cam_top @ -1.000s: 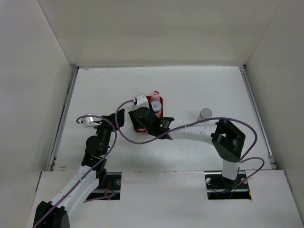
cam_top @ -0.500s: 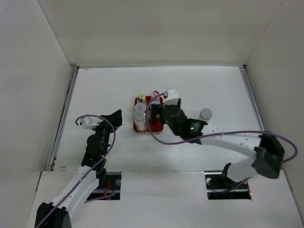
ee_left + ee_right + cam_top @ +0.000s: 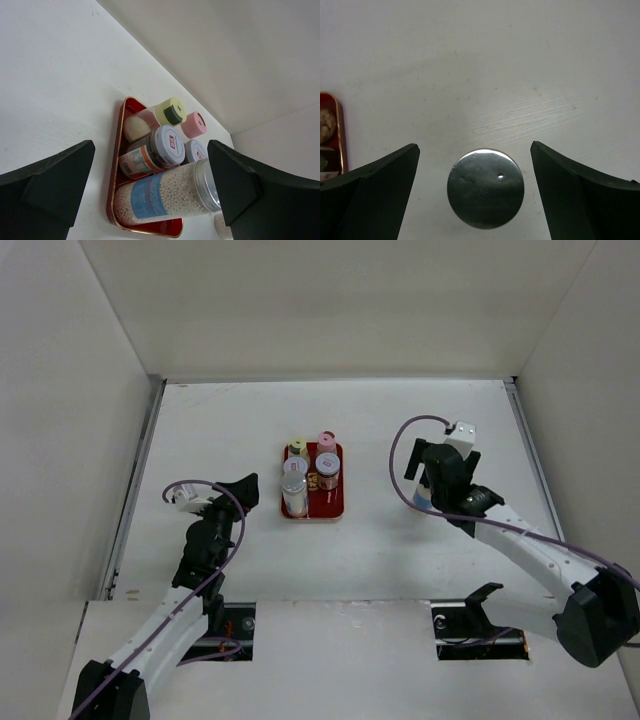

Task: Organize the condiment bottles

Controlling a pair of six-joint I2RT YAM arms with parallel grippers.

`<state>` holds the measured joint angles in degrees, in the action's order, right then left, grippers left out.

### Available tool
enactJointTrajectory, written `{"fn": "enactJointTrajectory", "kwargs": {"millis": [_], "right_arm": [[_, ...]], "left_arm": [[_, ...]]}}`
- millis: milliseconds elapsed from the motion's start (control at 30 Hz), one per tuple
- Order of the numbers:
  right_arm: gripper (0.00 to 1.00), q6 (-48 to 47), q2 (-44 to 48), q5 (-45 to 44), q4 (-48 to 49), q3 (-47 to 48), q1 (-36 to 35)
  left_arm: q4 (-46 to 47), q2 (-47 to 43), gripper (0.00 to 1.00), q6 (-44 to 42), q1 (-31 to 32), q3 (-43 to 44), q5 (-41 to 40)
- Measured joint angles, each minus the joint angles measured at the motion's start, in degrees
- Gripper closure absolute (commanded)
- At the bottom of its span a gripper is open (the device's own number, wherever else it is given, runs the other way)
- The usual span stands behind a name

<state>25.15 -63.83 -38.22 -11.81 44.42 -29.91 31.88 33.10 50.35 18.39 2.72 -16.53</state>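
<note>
— Where are the condiment bottles (image 3: 159, 150) for us?

— Five of them stand close together in the red tray (image 3: 326, 504), about the middle of the worktop (image 3: 400, 410). We see a sixth bottle (image 3: 485, 187), with a silver cap, alone on the bare surface between the tray and the right edge.

— And our grippers?

— Our right gripper (image 3: 474, 150) is over this sixth bottle. Its fingers are wide apart, one on each side of the cap, and do not touch it. Our left gripper (image 3: 242, 492), nearer the left edge, is also spread wide. It holds nothing and faces the tray.
</note>
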Motion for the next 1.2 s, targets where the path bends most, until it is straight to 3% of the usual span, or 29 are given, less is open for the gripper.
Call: {"fn": "enactJointTrajectory", "kwargs": {"millis": [167,200,300,400,567,733,933,1200], "right_arm": [[0.0,1.33,-2.95,2.62,-1.33,-1.46,-0.02],[0.06,1.64,-3.26,2.95,-1.44,-1.86,-0.02],[0.37,2.23,-4.87,3.85,-1.7,-2.54,-0.02],[0.47,3.32,-4.94,3.69,-1.51,-2.8,-0.98],[0.48,3.34,-2.56,4.87,-0.66,-1.49,-10.4],[0.47,2.8,-6.58,6.97,2.97,7.87,-18.18],[0.45,1.62,-17.73,7.41,7.54,16.85,-21.29],[0.4,1.14,-28.02,8.44,7.45,19.06,-23.82]], "left_arm": [[-0.02,0.48,0.0,0.02,0.0,0.0,0.0],[-0.02,0.55,0.0,0.02,0.0,0.0,0.0],[0.0,1.25,0.0,0.02,0.0,0.0,-0.02],[-0.04,1.88,0.0,0.04,0.0,0.0,-0.04],[-0.04,2.4,0.0,0.02,0.0,0.0,-0.42],[-0.02,2.73,0.0,0.02,0.0,0.0,-0.63],[-0.07,3.02,0.0,0.04,0.0,0.0,-0.55],[-0.15,3.08,0.0,0.04,0.0,0.0,-0.52]]}}
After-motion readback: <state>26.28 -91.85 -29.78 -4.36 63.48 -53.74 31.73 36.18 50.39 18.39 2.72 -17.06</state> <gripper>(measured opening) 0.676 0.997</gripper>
